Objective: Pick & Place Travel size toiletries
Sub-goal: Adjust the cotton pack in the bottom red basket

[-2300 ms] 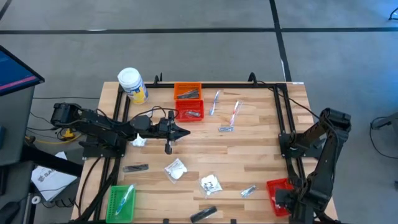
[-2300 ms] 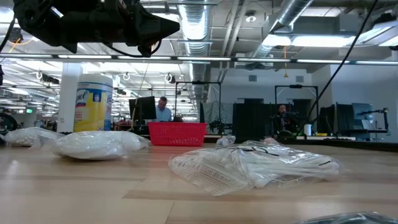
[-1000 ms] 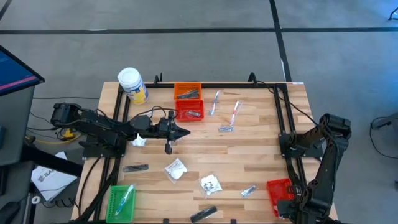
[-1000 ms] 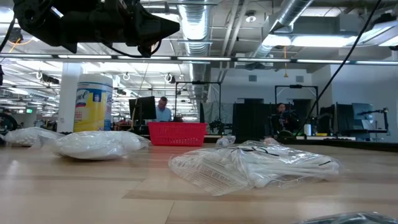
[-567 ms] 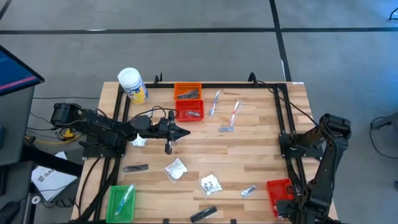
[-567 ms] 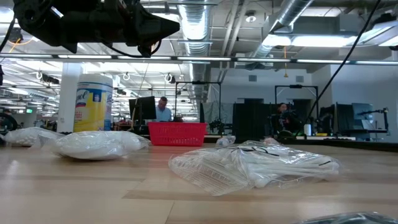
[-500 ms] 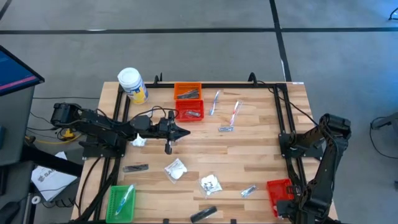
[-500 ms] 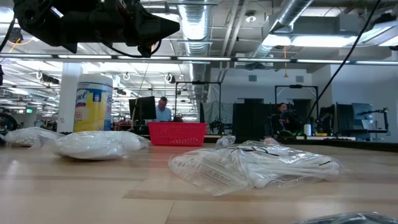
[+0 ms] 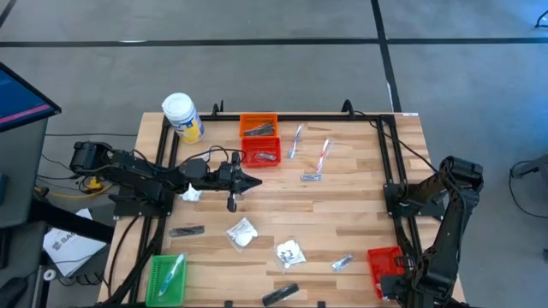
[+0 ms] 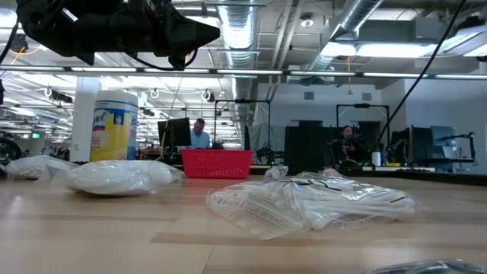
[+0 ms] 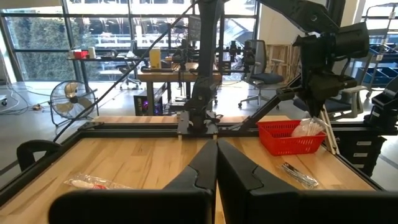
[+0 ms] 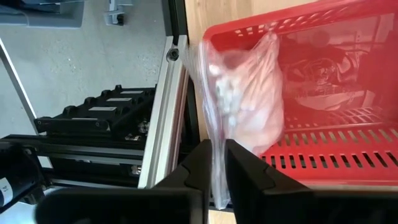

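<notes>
Wooden planks of the table (image 9: 360, 214) carry the scattered toiletries, with a red basket (image 9: 383, 262) at the near right corner as the landmark. Over that basket the right gripper (image 12: 217, 163) pinches a clear plastic packet (image 12: 245, 106) of white contents between nearly closed fingers, the packet hanging against the basket's rim. Well apart from the basket, across the table, the left gripper (image 9: 253, 180) hovers with fingers pressed together and empty. Between it and the basket lie a white packet (image 9: 241, 232), another white packet (image 9: 290, 253) and a foil sachet (image 9: 342, 263).
</notes>
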`<state>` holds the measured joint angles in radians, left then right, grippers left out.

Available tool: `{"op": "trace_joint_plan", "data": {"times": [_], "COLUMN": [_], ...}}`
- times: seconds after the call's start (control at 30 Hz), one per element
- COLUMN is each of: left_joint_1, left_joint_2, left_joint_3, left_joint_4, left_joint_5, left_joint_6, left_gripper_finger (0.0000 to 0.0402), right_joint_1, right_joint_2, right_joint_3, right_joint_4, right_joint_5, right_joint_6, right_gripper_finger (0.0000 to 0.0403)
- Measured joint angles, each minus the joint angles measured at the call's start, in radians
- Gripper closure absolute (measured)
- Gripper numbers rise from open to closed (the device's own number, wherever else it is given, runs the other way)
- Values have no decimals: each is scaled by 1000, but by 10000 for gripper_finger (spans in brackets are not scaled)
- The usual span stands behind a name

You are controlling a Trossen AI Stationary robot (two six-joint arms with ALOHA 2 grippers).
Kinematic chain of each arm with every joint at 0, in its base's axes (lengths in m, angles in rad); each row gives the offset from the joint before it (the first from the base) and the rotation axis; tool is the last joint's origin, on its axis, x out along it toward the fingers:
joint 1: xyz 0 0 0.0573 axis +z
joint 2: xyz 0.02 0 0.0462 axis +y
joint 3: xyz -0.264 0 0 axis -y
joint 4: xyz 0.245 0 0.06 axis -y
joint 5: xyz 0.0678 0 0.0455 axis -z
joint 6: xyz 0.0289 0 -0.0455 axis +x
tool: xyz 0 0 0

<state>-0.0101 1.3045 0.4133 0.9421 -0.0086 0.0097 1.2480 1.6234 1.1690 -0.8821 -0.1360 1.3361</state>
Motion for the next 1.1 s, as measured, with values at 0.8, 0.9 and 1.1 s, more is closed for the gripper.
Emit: {"op": "trace_joint_plan", "data": {"times": [0.8,0.9,1.1], "left_joint_1": [0,0,0], "left_joint_2": [0,0,0], "left_joint_3": [0,0,0], "left_joint_4": [0,0,0], "left_joint_5": [2,2,6], "left_joint_6": [0,0,0], "left_gripper_finger": [401,401,401], "right_joint_1": [0,0,-8], "right_joint_2": [0,0,0], "right_joint_3": [0,0,0], "right_joint_4": [-12,-24,-46], "right_joint_5": [3,3,2], "right_joint_6": [53,53,53], "right_gripper_finger": [346,346,346]}}
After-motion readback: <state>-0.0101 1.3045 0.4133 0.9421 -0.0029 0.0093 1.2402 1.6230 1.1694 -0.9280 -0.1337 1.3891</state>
